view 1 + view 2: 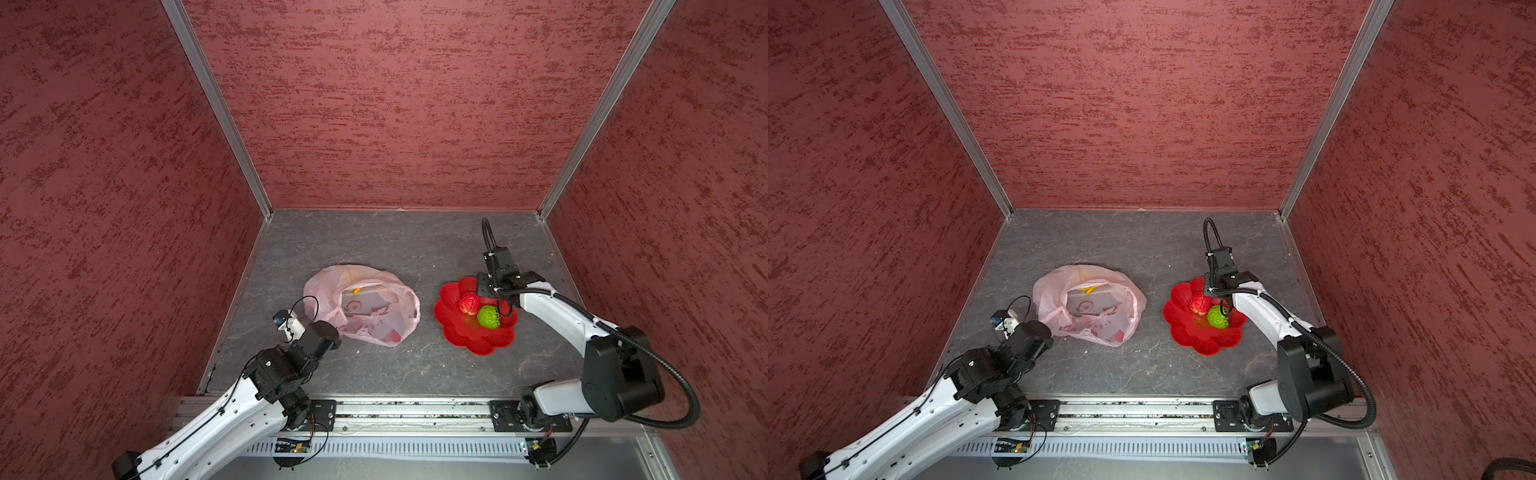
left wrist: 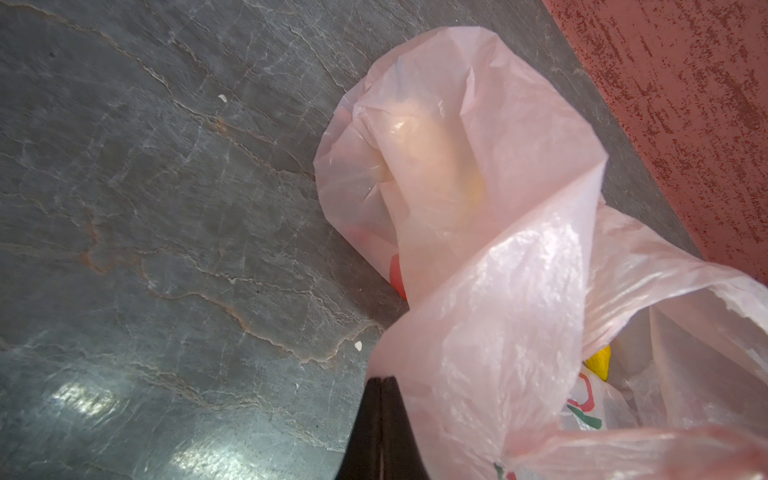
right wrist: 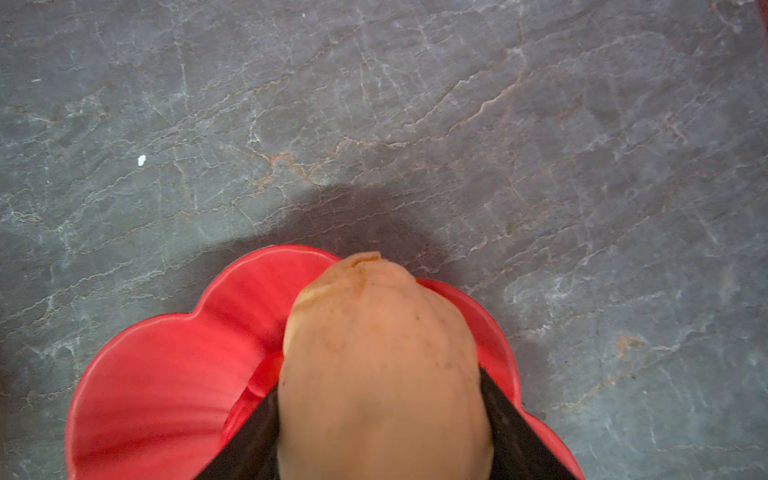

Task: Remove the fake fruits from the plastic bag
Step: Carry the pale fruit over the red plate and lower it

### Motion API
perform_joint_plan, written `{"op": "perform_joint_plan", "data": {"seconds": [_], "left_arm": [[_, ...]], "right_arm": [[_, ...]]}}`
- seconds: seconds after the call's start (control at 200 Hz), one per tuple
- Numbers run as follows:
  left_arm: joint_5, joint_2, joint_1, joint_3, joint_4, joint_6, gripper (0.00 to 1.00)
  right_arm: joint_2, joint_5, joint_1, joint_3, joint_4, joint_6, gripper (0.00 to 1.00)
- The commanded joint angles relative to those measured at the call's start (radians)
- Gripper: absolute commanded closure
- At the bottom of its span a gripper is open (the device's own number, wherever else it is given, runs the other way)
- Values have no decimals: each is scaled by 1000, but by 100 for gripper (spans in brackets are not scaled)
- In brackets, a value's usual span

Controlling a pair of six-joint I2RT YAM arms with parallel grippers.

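The red ball and green ball lie side by side on the red plate. The right fingers grasp a beige ball over the plate rim. The left fingers are clenched on the edge of the plastic bag, which lies on the tabletop near the plate. A yellow fruit shows inside it, so extraction is judged incomplete.

Lots veiled or cropped
Pale blur through the plastic bag, only a sliver of yellow fruit peeking; beige fruit and red plate cropped at the right wrist view's edge.
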Motion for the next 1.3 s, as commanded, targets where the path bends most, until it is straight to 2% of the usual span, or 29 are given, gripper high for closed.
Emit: {"op": "perform_joint_plan", "data": {"seconds": [0.0,1.292], "left_arm": [[7,-8,6,-9,14,20,100],[19,-39,17,-18,2,24,100]], "right_arm": [[6,14,-6,-22,35,7,48],[-48,-56,22,-119,63,83,39]]}}
